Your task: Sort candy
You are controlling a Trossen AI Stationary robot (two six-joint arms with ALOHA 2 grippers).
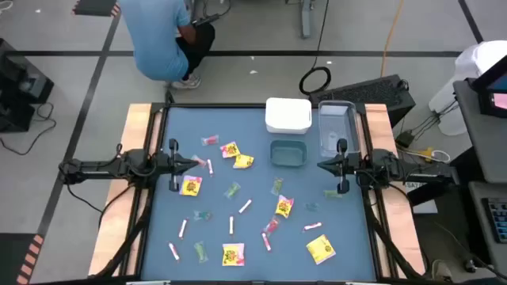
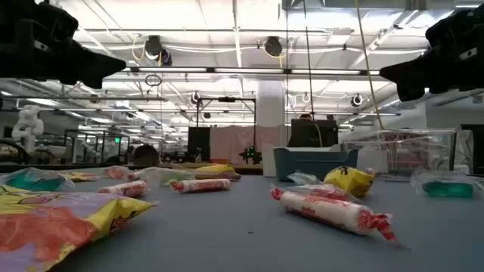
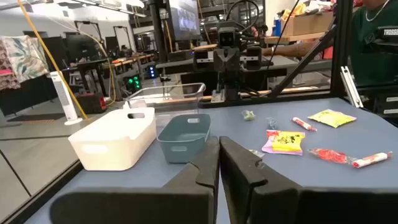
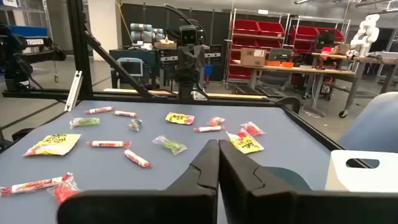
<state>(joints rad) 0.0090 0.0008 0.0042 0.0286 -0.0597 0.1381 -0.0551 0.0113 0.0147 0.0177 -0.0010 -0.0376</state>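
Note:
Candy lies scattered flat on the blue table [image 1: 158,237]: yellow square packets [image 1: 320,249], [image 1: 191,185], [image 1: 233,254], slim pink-white sticks [image 1: 245,207], [image 1: 183,228] and small green pieces [image 1: 231,190]. In the low view a stick [image 2: 333,211] and a yellow packet [image 2: 60,223] lie nearest. My left gripper [image 1: 200,162] hovers above the table's left side, shut and empty; its fingers [image 3: 219,163] meet. My right gripper [image 1: 321,165] hovers above the right side, shut and empty [image 4: 217,160].
Three containers stand at the table's far edge: a white bin [image 1: 287,115], a teal bin [image 1: 289,153] and a clear bin [image 1: 336,128]. A person in a blue shirt [image 1: 158,36] crouches beyond the far edge. Wooden strips border the left and right sides.

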